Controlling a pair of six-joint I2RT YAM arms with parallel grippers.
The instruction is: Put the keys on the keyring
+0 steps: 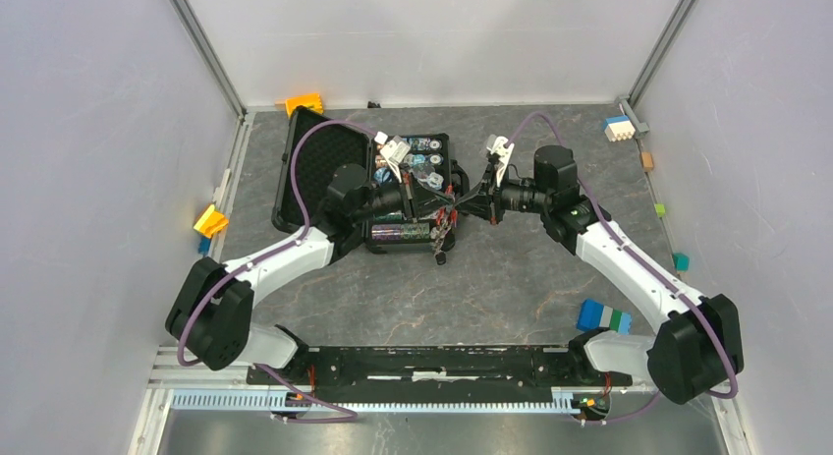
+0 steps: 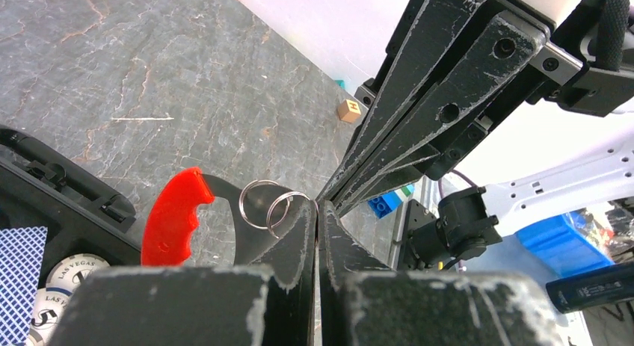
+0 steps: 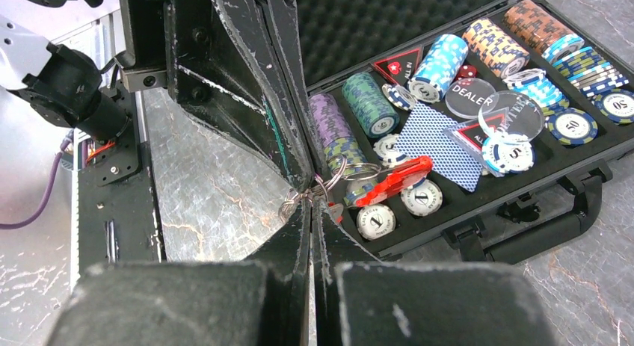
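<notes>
- Tip to tip above the grey table (image 1: 511, 288): the left gripper (image 2: 318, 211) and right gripper (image 3: 310, 208) meet just over the right edge of an open poker-chip case (image 3: 374, 25).
- The left jaws are pressed together, clamped on the keyring (image 2: 258, 204). Its silvery loops stick out beside the fingertips and its red tag (image 2: 173, 215) hangs off to the side.
- The right jaws are also together, nipping a twist of silvery metal at the meeting point (key shank or ring wire, the views do not settle it).
- The keys themselves cannot be picked out with confidence. A small red speck just under the right fingertips may be the red-headed one.
- Judged step: feeding a key onto the ring's coil.
- Doing it well likely means holding the left grip steady, keeping the ring's split facing the right fingertips, and working the key round the coil in small turns.
- The dangling tag should stay out of the pinch, above the chips.
</notes>
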